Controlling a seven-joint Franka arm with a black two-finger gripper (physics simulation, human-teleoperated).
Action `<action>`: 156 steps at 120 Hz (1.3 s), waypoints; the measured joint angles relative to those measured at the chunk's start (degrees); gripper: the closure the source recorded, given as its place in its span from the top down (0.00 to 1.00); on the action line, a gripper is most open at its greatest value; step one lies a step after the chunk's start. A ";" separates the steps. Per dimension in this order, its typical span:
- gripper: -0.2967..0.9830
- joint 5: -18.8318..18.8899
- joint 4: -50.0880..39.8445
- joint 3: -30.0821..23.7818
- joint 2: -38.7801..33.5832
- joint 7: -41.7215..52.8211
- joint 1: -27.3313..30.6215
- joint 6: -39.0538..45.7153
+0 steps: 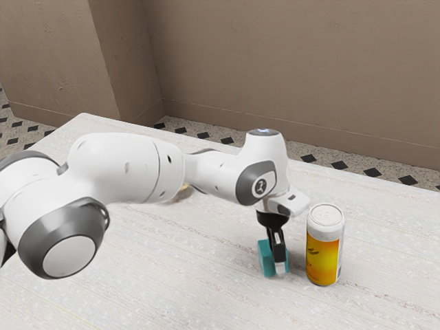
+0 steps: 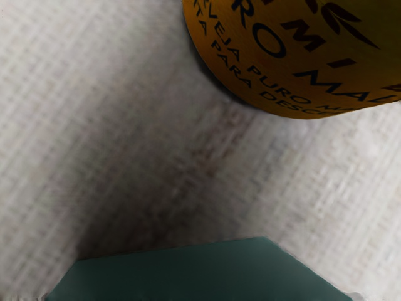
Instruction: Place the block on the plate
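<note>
In the exterior view my gripper (image 1: 277, 267) points down at the table, shut on the teal block (image 1: 265, 257). One finger lies across the block's near side; the far finger is hidden. The wrist view has the block (image 2: 182, 273) as a large dark teal shape at its lower edge, just under my hand. Whether the block touches the table is hard to tell. No plate can be made out clearly; a small yellowish edge (image 1: 183, 190) peeks out from behind the arm, too hidden to identify.
A yellow-orange can (image 1: 324, 253) with a white top stands upright close beside the gripper, toward the exterior view's right. The same can (image 2: 301, 63) is near the block in the wrist view. The pale table (image 1: 199, 275) lies beneath, with a wall behind it.
</note>
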 joint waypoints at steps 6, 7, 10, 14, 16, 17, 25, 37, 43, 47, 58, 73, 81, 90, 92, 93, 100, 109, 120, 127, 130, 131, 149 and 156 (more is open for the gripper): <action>0.56 -0.04 -0.31 0.01 -0.49 0.00 -0.03 0.02; 0.55 -0.04 -0.37 0.01 -0.57 0.00 -0.04 0.02; 0.55 -0.03 -0.58 0.01 -0.82 -0.01 -0.05 0.04; 0.54 -0.01 -0.91 0.00 -1.19 -0.02 -0.05 0.06; 0.54 0.00 -1.09 0.00 -1.39 -0.03 -0.05 0.07; 0.54 0.01 -1.19 0.00 -1.49 -0.03 -0.06 0.08; 0.54 0.17 -2.27 0.06 -2.78 -0.07 0.00 0.12; 0.55 0.59 -3.78 0.31 -6.04 -0.14 0.16 0.17; 0.55 0.80 -4.80 0.49 -7.91 -0.17 0.26 0.14; 0.55 0.92 -5.52 0.62 -9.20 -0.19 0.35 0.11; 0.55 1.79 -6.32 1.05 -12.79 -0.22 1.03 -0.27; 0.55 2.74 -6.44 3.84 -15.08 -0.19 1.19 -1.23; 0.55 3.06 -6.40 7.10 -15.95 0.07 1.33 -2.03; 0.55 3.59 -6.27 10.87 -16.75 0.57 1.97 -3.08; 0.55 3.68 -6.24 11.53 -16.83 0.71 2.21 -3.28; 0.55 3.72 -6.22 11.79 -16.86 0.77 2.35 -3.38; 0.55 4.18 -6.17 13.67 -17.03 1.36 3.43 -3.99; 0.55 4.58 -6.09 16.28 -17.10 2.18 4.05 -4.68; 0.55 4.81 -6.07 19.46 -17.12 3.28 4.55 -5.57; 0.55 4.86 -6.07 21.70 -17.15 4.10 4.81 -6.16; 0.55 4.87 -6.08 22.54 -17.16 4.46 4.92 -6.38; 0.55 4.87 -6.09 22.81 -17.15 4.59 4.95 -6.45; 0.55 4.47 -6.21 26.86 -17.13 6.90 6.08 -7.84; 0.55 4.22 -6.23 28.27 -17.12 7.83 6.55 -8.40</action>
